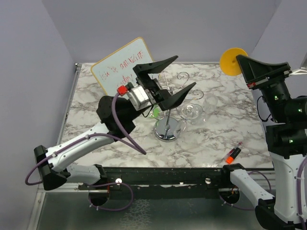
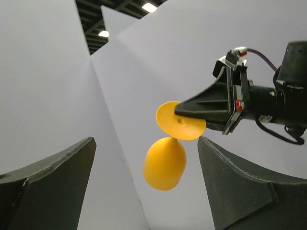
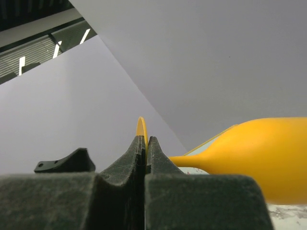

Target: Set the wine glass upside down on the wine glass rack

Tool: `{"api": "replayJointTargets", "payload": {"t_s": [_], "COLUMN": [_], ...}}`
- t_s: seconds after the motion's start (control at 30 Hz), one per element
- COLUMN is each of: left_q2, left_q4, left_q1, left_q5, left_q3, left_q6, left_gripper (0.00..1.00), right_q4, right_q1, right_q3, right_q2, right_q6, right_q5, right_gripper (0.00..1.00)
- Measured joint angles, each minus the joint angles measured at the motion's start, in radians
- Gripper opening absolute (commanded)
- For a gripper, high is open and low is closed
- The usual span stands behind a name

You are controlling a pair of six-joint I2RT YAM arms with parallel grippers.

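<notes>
Right hand (image 1: 240, 58) is clenched on the rim of the wine glass's foot. The wine glass (image 1: 229, 61), opaque yellow, is held high at the far right, off the worktop (image 1: 225, 129). From above only the round foot shows; the left wrist view has the bowl (image 2: 165, 165) hanging below the foot, so the stem axis looks near vertical, the glass already inverted. That is a judgement; the camera is tilted. Wine glass rack (image 1: 169, 130) stands mid-worktop, well apart from the glass, to the robot's left and lower. Left hand (image 1: 186, 72) is released, jaws wide, holding nothing, and hovers over the rack's curled wire arms. It is the nearer hand to the rack, but empty. The coming move looks to be the right arm's: carry leftward and down, keeping the stem upright. The left hand sits in that path.
</notes>
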Motion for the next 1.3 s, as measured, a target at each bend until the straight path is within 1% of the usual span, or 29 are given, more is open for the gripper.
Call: {"api": "replayJointTargets", "payload": {"t_s": [0.13,0.3,0.43,0.63,0.73,0.8,0.9,1.0,1.2,1.3], "left_q2": [-0.111,-0.249,-0.344,-0.521,-0.602,-0.648,-0.707,-0.731,-0.766,-0.769], "left_q4": [-0.089,-0.311,-0.461,-0.631,-0.71,-0.752,-0.785,-0.799,-0.768,-0.755], "left_q1": [0.0,0.0,0.0,0.0,0.0,0.0,0.0,0.0,0.0,0.0], "left_q5": [-0.113,-0.262,-0.409,-0.665,-0.775,-0.837,-0.911,-0.958,-0.98,-0.999], "left_q3": [-0.039,-0.038,-0.051,-0.17,-0.209,-0.232,-0.29,-0.343,-0.426,-0.437], "left_q6": [-0.051,-0.089,-0.102,-0.103,-0.113,-0.122,-0.127,-0.125,-0.107,-0.105], "left_gripper": [0.9,0.89,0.89,0.89,0.89,0.89,0.89,0.89,0.88,0.88], "right_q4": [0.008,0.056,0.116,0.18,0.196,0.198,0.203,0.204,0.2,0.208], "right_q1": [0.0,0.0,0.0,0.005,0.031,0.069,0.136,0.187,0.264,0.285], "right_q3": [-0.006,-0.013,-0.039,-0.086,-0.087,-0.075,-0.047,-0.041,-0.041,-0.047], "right_q2": [0.058,0.166,0.269,0.386,0.429,0.461,0.515,0.552,0.582,0.581], "right_q6": [-0.013,-0.003,0.047,0.117,0.124,0.122,0.114,0.105,0.097,0.099], "right_q5": [0.0,-0.026,-0.08,-0.131,-0.129,-0.128,-0.123,-0.109,-0.091,-0.083], "right_gripper": [0.01,0.01,0.01,0.01,0.01,0.01,0.01,0.01,0.01,0.01]}}
